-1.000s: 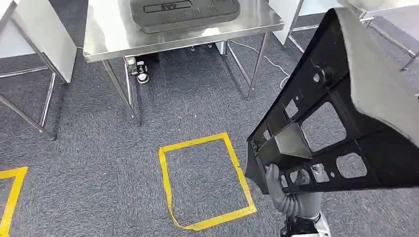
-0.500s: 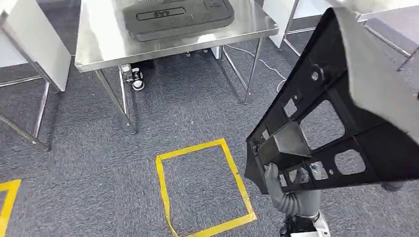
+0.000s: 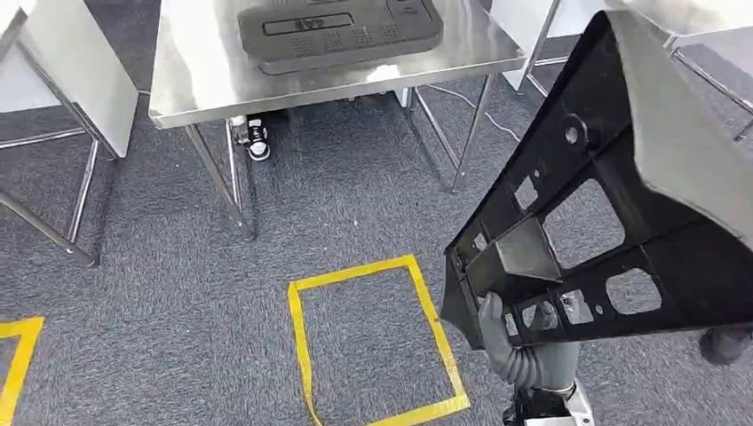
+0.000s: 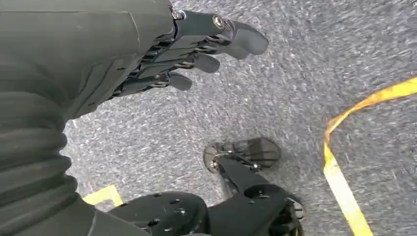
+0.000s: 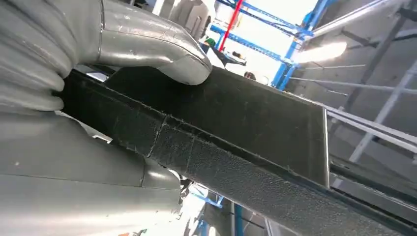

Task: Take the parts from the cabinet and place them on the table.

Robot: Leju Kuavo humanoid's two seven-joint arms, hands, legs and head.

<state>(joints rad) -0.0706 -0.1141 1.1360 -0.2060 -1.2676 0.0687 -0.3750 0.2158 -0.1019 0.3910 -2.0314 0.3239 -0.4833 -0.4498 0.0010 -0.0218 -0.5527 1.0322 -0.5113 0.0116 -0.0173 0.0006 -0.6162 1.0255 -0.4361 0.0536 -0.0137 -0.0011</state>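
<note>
up ahead on the shiny metal table (image 3: 204,80) lies one dark grey part (image 3: 342,31), so that one looks done. the right hand (image 3: 519,342) holds a big black part (image 3: 604,222) tight by its lower edge, up in the air over the grey carpet, well apart from the table. the thumb (image 5: 152,46) presses on its rim. this part is not on the table yet. the left hand (image 4: 196,49) holds nothing, fingers apart, hanging over the carpet near yellow tape (image 4: 344,162).
</note>
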